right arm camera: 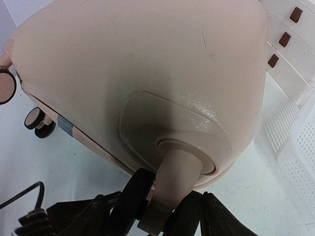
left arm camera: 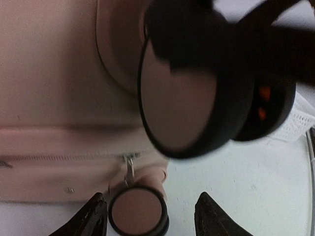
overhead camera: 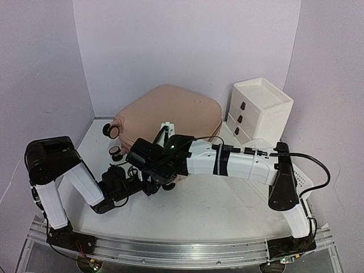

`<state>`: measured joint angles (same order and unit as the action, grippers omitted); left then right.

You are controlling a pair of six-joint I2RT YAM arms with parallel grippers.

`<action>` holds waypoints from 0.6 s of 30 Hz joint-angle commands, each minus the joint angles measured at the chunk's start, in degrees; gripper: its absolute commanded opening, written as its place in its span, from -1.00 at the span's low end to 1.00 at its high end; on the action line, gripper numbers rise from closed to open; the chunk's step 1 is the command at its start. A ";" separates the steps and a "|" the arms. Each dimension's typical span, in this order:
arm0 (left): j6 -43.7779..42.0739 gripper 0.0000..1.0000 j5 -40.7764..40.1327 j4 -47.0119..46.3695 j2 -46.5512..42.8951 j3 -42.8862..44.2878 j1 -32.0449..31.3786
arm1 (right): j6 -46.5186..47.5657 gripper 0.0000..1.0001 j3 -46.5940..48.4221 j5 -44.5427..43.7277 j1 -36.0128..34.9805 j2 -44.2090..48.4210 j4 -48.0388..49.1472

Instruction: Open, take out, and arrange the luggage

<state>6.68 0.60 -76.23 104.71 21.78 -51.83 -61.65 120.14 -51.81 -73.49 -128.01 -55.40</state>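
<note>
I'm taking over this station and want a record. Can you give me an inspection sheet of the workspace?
Surface: white tabletop, no stains seen.
Job's things: large pale-pink hard-shell suitcase, lying flat, closed.
Clutter: white drawer unit with brown handles, back right; white perforated plastic basket beside it.
Grippers: left tool open around a pink-and-black caster wheel; right tool straddles another caster, grip unclear.
Cables: black cable loops off the right arm.
Surroundings: pale lilac walls on three sides.

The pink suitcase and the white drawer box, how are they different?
The suitcase is pink and bigger; the drawer box is white and smaller. The suitcase lies flat; the drawer box stands upright. The suitcase has wheels; the drawer box has brown handles. Both sit at the back of the table.
</note>
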 commanded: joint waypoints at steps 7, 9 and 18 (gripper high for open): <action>-1.67 -0.12 -3.13 -6.82 4.80 5.19 -0.02 | 1.53 0.00 -2.19 5.04 -0.06 5.00 2.00; -2.45 -0.22 -3.34 -6.81 5.07 5.58 -0.02 | 1.53 0.00 -2.25 5.29 -0.07 5.20 2.28; -3.71 -0.37 -5.35 -6.75 7.43 8.07 -0.02 | 1.01 -0.02 -2.59 6.19 -0.11 5.60 3.11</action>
<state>4.21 -3.01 -79.66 110.45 27.49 -51.81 -63.13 117.67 -48.88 -72.93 -125.86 -52.90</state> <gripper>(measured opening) 0.323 0.594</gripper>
